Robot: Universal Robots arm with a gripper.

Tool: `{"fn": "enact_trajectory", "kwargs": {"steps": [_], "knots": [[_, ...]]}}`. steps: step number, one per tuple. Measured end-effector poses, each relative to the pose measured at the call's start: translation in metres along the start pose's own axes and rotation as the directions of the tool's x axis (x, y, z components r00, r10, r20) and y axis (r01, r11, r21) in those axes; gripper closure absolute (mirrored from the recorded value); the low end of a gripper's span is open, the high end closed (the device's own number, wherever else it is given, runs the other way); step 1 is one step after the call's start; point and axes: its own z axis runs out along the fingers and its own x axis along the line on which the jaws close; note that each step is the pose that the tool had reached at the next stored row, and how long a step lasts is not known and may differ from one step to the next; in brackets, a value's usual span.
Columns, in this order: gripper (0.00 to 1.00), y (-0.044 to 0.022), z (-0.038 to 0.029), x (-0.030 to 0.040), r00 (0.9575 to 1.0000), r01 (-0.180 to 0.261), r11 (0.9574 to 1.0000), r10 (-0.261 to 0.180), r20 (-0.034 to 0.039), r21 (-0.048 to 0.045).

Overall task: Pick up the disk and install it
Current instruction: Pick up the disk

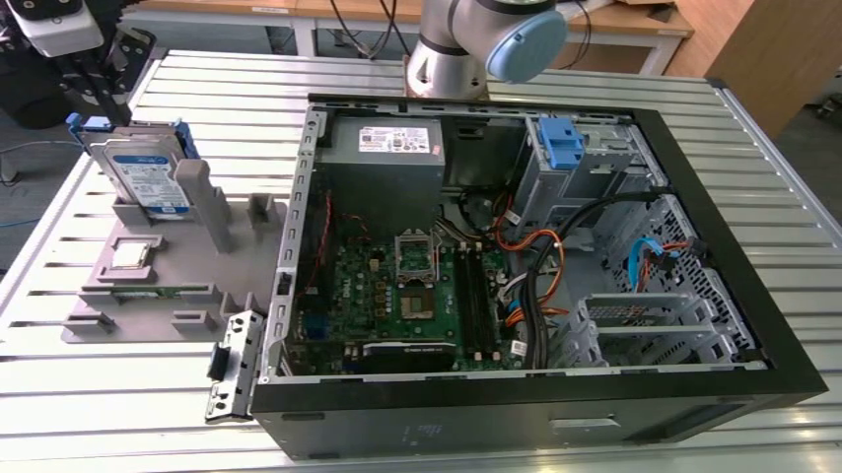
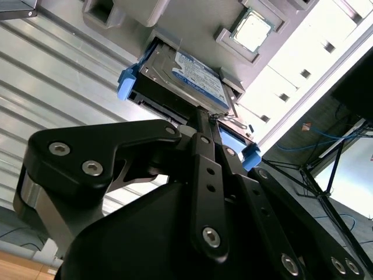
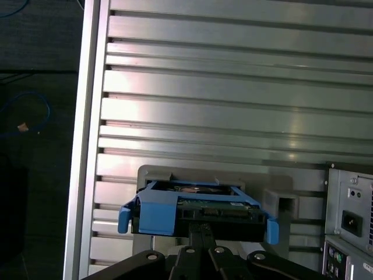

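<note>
The disk [image 1: 142, 172] stands on edge in a slot of the grey holder [image 1: 217, 246] at the exterior view's left, its white-and-blue label showing inside a blue carrier. My gripper [image 1: 108, 103] hangs just above its upper edge. In both wrist views the two black fingers lie together, with the gripper [image 2: 202, 116] [image 3: 201, 226] at the middle of the upper edge of the disk [image 2: 192, 73] [image 3: 192, 213]. I cannot tell whether the tips touch it. Nothing sits between the fingers.
An open computer case [image 1: 776, 296] lies at the exterior view's right, holding a motherboard, cables, a grey power supply [image 1: 394, 143] and a blue bracket [image 1: 559, 143]. The holder also carries a processor chip [image 1: 132, 254] and a memory stick [image 1: 145, 291]. Everything rests on a slatted aluminium table [image 1: 500, 84].
</note>
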Motion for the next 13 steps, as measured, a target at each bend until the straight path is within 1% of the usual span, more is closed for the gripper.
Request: {"fn": "enact_trajectory", "kwargs": {"steps": [4, 10, 13], "knots": [[0.9, 0.0, 0.0, 0.0, 0.9999, 0.013, 0.9999, -0.013, -0.0003, -0.0001], [0.9, 0.0, 0.0, 0.0, 0.9983, 0.059, 0.9983, -0.059, -0.0012, -0.0003], [0.9, 0.0, 0.0, 0.0, 0.9982, 0.06, 0.9982, -0.06, -0.0013, -0.0003]]}}
